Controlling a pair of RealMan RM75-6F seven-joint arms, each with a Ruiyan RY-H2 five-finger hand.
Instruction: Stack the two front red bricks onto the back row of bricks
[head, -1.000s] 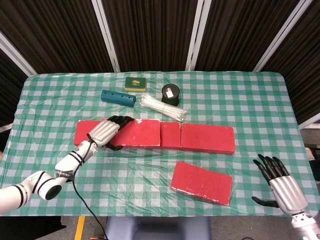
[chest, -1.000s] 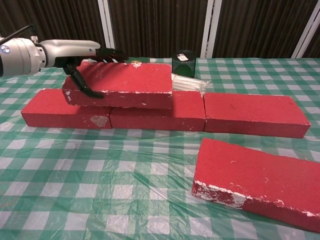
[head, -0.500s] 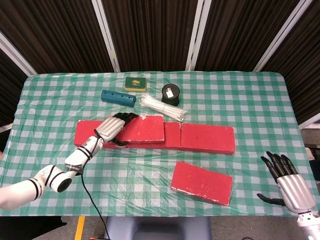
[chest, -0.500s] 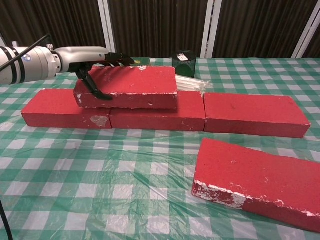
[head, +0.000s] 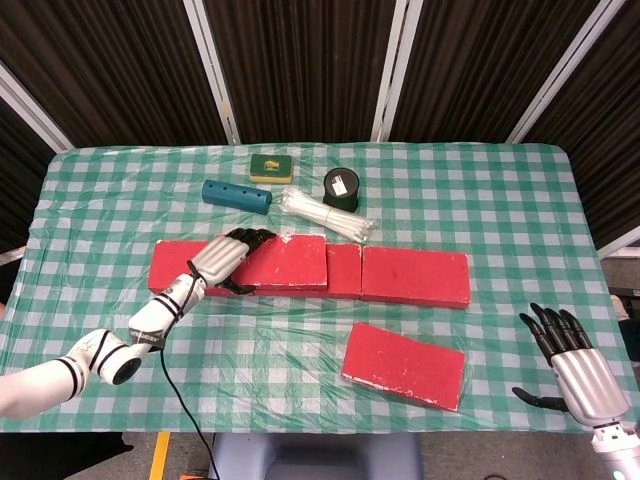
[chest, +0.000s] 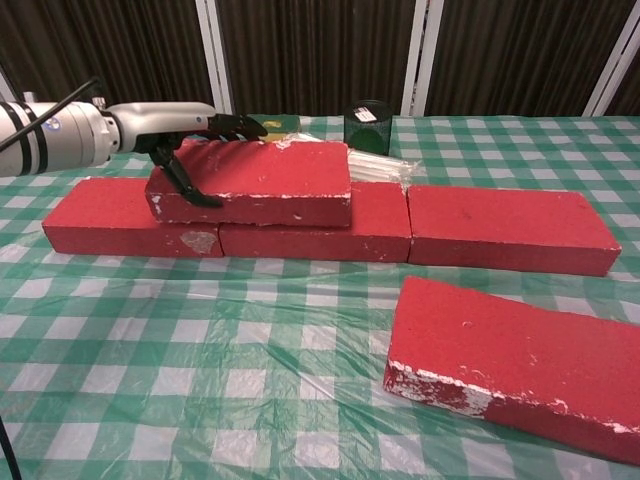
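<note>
A back row of red bricks (head: 415, 276) (chest: 510, 228) runs across the table's middle. On its left part lies another red brick (head: 285, 262) (chest: 265, 180), and my left hand (head: 220, 260) (chest: 185, 135) grips that brick's left end, fingers over the top and thumb on the front face. A second loose red brick (head: 405, 365) (chest: 515, 350) lies at the front right, turned at an angle. My right hand (head: 575, 365) hovers open at the table's front right corner, clear of everything; the chest view does not show it.
Behind the row lie a teal cylinder (head: 236, 196), a green and yellow sponge (head: 271, 167), a black cup (head: 341, 187) (chest: 368, 125) and a bundle of white sticks (head: 325, 214) (chest: 378, 165). The checked tablecloth (head: 300, 330) covers the table.
My left hand has carried the brick a little to the right and lowered it onto the back row, still gripping it. My right hand drew back toward the front right corner.
</note>
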